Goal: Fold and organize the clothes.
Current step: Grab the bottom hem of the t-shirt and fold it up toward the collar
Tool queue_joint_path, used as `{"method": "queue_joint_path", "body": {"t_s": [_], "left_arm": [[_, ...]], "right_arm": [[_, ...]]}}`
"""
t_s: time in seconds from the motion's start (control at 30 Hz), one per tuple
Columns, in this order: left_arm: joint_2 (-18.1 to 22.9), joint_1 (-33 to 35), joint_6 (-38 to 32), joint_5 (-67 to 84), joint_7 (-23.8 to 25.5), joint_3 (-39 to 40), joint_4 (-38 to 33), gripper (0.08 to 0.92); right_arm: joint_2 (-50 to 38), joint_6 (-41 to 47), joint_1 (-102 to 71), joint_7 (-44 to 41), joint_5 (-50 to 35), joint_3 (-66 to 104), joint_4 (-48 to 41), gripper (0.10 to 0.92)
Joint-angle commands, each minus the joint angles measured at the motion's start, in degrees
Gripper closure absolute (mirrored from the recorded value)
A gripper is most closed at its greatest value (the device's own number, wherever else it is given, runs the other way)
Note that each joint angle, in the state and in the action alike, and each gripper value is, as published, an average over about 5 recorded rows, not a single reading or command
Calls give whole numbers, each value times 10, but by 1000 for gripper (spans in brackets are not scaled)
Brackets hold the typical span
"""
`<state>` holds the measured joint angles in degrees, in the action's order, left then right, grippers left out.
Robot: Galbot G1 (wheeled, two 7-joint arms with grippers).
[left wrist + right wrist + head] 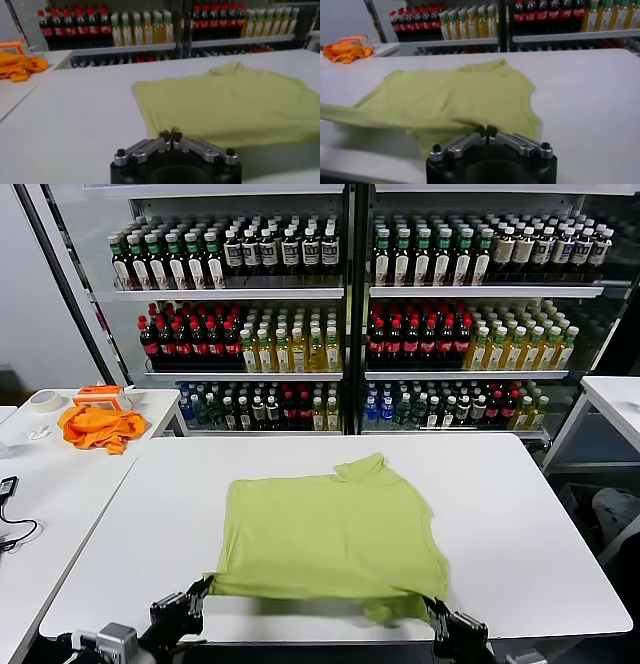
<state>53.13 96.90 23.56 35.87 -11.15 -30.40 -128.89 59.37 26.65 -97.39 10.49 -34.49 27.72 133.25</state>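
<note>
One lime-green T-shirt (335,529) lies spread on a white table (520,514), with its collar end pointing toward the right and its near side at the table's front edge. Two grippers work on it. The left gripper (197,596) sits at the shirt's near left corner, and the right gripper (432,609) sits at the near right corner. In the left wrist view the left gripper (170,135) has its fingertips pressed together on the shirt's edge (225,105). In the right wrist view the right gripper (486,132) is likewise pinched closed on the shoulder of the shirt (450,97), and the near strip of cloth hangs lifted off the table between the two corners.

One orange cloth (98,427) lies bunched on a second white table (150,406) off to the robot's left, beside an orange-and-white box (103,395) and one roll of tape (45,400). A dark cable (12,529) rests on that side table's near part.

Behind the tables stand glass-fronted shelves (345,289) filled with rows of bottles (250,344), dark, red-labelled and yellow ones, too many to count. A third white table (615,399) shows at the right edge.

Both arms reach in low from the near edge, their wrists above the tabletop.
</note>
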Motion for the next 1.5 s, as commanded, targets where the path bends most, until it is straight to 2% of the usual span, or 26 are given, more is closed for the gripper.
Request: {"method": "queue_joint_path", "body": {"t_s": [0.03,0.2,0.4,1.03,1.13,1.2,1.5], "left_arm": [[2,-177,-23,22,18,68,140,917],[5,-210,-26,21,24,84,178,917],[3,-219,-29,19,27,104,189,917],[15,-277,-32,-15,33,143,249,917],[26,-275,-31,-24,22,145,257,900],[31,-272,-31,-25,20,142,258,861],[26,-262,-35,-17,17,114,246,602]], "right_arm": [[-2,40,155,13,-54,-38,-74,920],[1,48,194,14,-61,-59,-115,920],[14,48,217,13,-62,-78,-150,920],[24,59,244,13,-55,-89,-191,917],[30,61,250,14,-51,-92,-199,871],[32,62,253,14,-50,-91,-203,812],[20,64,241,9,-49,-41,-187,552]]}}
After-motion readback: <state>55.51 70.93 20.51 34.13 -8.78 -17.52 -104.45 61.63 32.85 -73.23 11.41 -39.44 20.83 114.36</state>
